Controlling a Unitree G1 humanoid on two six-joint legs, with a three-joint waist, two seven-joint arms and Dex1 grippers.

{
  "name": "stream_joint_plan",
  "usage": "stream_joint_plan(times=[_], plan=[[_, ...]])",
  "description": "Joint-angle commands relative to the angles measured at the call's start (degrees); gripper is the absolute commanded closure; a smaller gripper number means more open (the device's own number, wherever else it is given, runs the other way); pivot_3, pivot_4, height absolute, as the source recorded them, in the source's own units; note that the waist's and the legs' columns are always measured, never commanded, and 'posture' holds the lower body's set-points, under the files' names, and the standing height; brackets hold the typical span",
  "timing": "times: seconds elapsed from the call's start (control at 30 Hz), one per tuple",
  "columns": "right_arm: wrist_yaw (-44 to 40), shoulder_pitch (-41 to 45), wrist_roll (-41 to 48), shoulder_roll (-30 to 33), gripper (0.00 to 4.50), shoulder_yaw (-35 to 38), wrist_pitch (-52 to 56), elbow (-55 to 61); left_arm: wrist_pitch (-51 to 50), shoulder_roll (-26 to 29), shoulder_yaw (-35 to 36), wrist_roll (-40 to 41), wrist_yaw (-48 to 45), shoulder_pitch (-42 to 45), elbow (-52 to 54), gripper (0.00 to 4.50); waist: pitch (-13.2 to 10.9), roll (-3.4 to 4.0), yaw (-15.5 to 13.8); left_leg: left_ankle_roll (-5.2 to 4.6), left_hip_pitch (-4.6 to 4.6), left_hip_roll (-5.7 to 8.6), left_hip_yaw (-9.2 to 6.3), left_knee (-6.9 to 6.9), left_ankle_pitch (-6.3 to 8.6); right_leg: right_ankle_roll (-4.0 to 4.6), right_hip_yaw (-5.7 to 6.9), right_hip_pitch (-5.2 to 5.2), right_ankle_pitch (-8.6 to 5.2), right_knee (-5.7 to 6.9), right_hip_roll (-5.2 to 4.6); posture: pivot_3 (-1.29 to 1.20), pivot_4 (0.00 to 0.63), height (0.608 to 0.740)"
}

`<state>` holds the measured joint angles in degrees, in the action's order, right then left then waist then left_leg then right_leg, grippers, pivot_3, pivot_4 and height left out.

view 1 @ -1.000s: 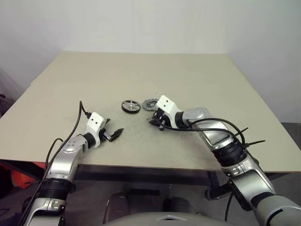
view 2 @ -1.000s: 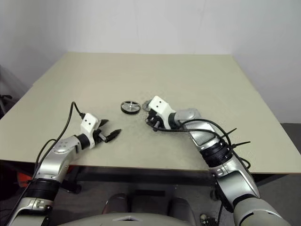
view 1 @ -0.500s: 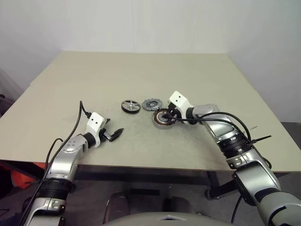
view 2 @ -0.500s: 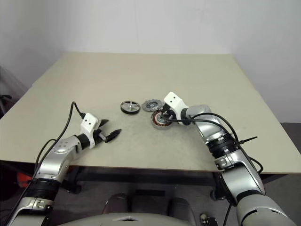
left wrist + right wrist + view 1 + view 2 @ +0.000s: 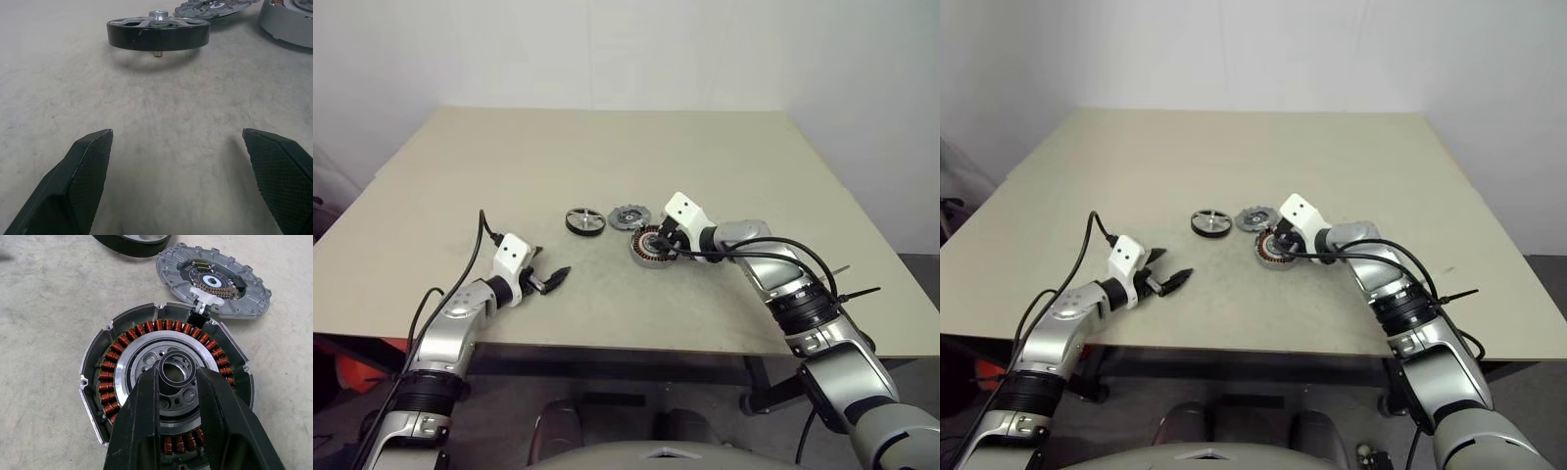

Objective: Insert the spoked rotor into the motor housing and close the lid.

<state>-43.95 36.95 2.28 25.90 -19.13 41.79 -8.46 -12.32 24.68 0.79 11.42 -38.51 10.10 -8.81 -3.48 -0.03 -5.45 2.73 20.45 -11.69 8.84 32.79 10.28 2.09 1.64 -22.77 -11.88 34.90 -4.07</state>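
Matte tabletop point(image 5: 724, 157): copper-wound round motor housing point(image 5: 166, 382), right pincer point(image 5: 177, 377) clasping thin dark ring point(image 5: 175, 373); left pincer point(image 5: 183, 161) wide, empty.

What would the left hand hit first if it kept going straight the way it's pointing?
Probably the rotor: it stands straight ahead of the open left hand, with bare table between them. The lid lies just behind it.
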Motion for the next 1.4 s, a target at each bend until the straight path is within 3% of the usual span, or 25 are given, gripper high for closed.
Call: stream_joint_plan(times=[0.03,0.43,0.6,0.93,1.03,1.2,1.4], plan=[[-0.35,-0.25,-0.14,0.67,3.85,0.71,-0.36,1.61,0.81,0.16,0.73,0.28,0.07,0.6,0.75,0.0,0.0,0.0,0.0,0.0,0.0,0.0,0.0,0.0,0.0,0.0,0.0,0.0,0.0,0.0,0.0,0.0,0.0,0.74],[-1.95,-0.64,0.71,0.84,3.85,0.64,0.69,4.11,0.78,0.31,0.91,0.31,0.14,0.28,0.97,0.0,0.0,0.0,-0.01,0.0,-0.01,0.0,0.0,0.01,0.0,0.0,0.0,0.02,0.0,0.0,0.0,0.0,0.0,0.74],[-1.56,-0.36,0.26,0.65,2.13,0.95,0.62,4.12,0.8,0.35,0.92,0.26,0.14,0.39,0.77,0.0,0.0,0.0,-0.02,0.0,-0.01,0.0,0.0,0.02,0.0,0.0,0.0,0.02,0.0,0.01,0.0,0.0,0.0,0.74],[0.04,2.13,1.38,-0.44,2.13,3.75,1.05,2.79,0.8,0.27,0.78,0.08,0.28,0.47,0.59,0.0,0.0,0.0,0.01,0.0,-0.01,0.0,0.0,0.03,0.0,0.0,0.0,0.02,0.0,0.02,0.0,0.0,0.0,0.74],[0.42,2.91,1.51,-0.96,2.77,4.62,0.9,2.0,0.79,0.2,0.71,0.03,0.29,0.49,0.58,0.0,0.0,0.0,0.01,0.0,-0.01,0.0,0.0,0.03,0.0,0.0,0.0,0.01,0.0,0.05,0.0,0.0,0.0,0.74],[0.84,3.15,0.9,-1.42,4.48,4.59,-0.09,-0.27,0.79,0.16,0.66,-0.12,0.43,0.64,0.43,0.0,0.0,0.0,0.0,0.0,-0.01,0.0,-0.01,0.05,0.0,0.01,0.0,0.02,0.0,0.05,0.0,0.0,0.0,0.74],[0.15,1.47,1.04,-1.56,4.48,3.32,0.89,0.96,0.66,0.33,0.84,-0.12,0.6,0.32,0.74,0.0,0.0,0.0,-0.01,0.0,-0.01,0.0,-0.01,0.06,0.0,0.01,0.0,0.02,0.01,0.06,0.0,0.0,0.0,0.74]])
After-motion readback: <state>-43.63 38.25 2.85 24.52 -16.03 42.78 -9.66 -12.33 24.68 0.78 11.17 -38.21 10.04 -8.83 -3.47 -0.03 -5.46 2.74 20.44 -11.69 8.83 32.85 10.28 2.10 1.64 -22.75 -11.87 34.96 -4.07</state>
